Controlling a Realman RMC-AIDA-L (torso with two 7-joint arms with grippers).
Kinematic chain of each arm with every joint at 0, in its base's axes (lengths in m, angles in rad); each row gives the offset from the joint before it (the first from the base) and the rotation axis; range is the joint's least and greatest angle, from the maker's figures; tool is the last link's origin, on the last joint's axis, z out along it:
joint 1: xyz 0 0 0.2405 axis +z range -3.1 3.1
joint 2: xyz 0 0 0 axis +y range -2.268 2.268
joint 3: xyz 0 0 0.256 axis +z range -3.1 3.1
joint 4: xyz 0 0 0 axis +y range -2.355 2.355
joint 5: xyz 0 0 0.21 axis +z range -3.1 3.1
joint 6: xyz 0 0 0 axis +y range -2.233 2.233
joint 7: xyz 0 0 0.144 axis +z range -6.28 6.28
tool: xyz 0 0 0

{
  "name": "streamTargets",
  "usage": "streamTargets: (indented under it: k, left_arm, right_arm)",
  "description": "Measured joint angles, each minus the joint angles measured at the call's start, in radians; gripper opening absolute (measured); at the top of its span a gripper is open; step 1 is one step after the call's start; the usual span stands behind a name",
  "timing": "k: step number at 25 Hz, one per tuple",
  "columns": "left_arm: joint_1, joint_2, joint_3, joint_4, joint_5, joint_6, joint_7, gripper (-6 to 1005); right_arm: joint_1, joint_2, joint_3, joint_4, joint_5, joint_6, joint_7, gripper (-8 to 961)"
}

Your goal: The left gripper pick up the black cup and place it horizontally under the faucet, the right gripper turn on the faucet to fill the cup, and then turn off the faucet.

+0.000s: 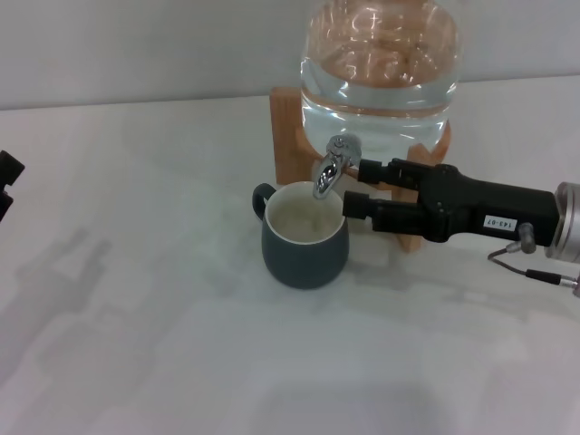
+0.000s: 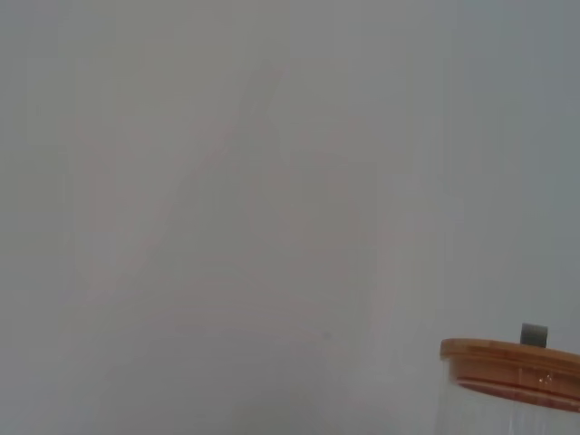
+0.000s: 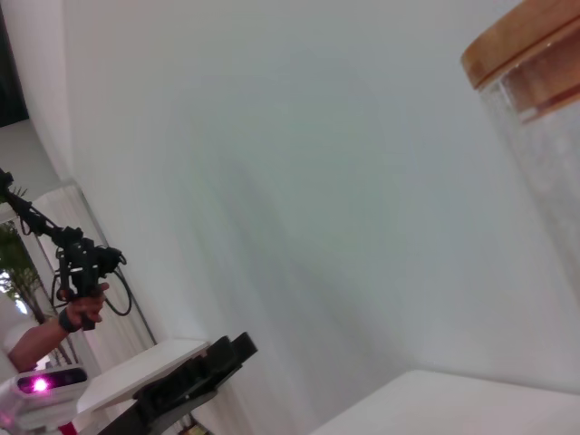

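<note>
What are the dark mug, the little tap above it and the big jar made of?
The black cup looks like glazed ceramic: matte slate outside, cream inside. The faucet seems polished chrome-like metal, with bright mirror glints. The jar appears clear glass, though clear plastic can't be excluded; water shows through. Its lid looks wooden.

A clear glass jar holding water stands at the far side of the white worktop, right of centre. It rests on a wooden stand, whose upright panel shows at the jar's left and whose leg shows lower right. A round wooden lid with a small grey knob caps the jar. A plain pale wall runs behind the worktop. Faint grey shadows lie on the worktop at the near left.
</note>
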Motion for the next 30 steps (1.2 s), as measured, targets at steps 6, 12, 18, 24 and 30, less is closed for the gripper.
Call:
streamTargets:
  k: [6, 12, 18, 24, 30]
  left_arm:
    - [0.001, 0.000, -0.002, 0.000, 0.000, -0.001, 0.000, 390]
    - [0.001, 0.000, -0.002, 0.002, 0.000, -0.001, -0.002, 390]
    - [0.000, 0.000, 0.000, 0.001, 0.000, 0.003, -0.002, 391]
    - [0.000, 0.000, -0.002, 0.002, 0.000, 0.012, -0.002, 391]
    - [-0.001, 0.001, -0.001, 0.003, 0.000, 0.027, -0.002, 391]
  right_arm:
    - [-0.001, -0.001, 0.035, -0.002, -0.007, -0.001, 0.000, 841]
    - [-0.003, -0.003, 0.061, 0.001, -0.010, 0.002, -0.001, 841]
    - [-0.011, -0.005, 0.073, 0.001, -0.011, 0.026, -0.003, 842]
    - [-0.031, -0.029, 0.192, -0.004, -0.013, 0.187, 0.013, 842]
    - [-0.083, -0.084, 0.329, 0.007, -0.041, 0.193, 0.016, 841]
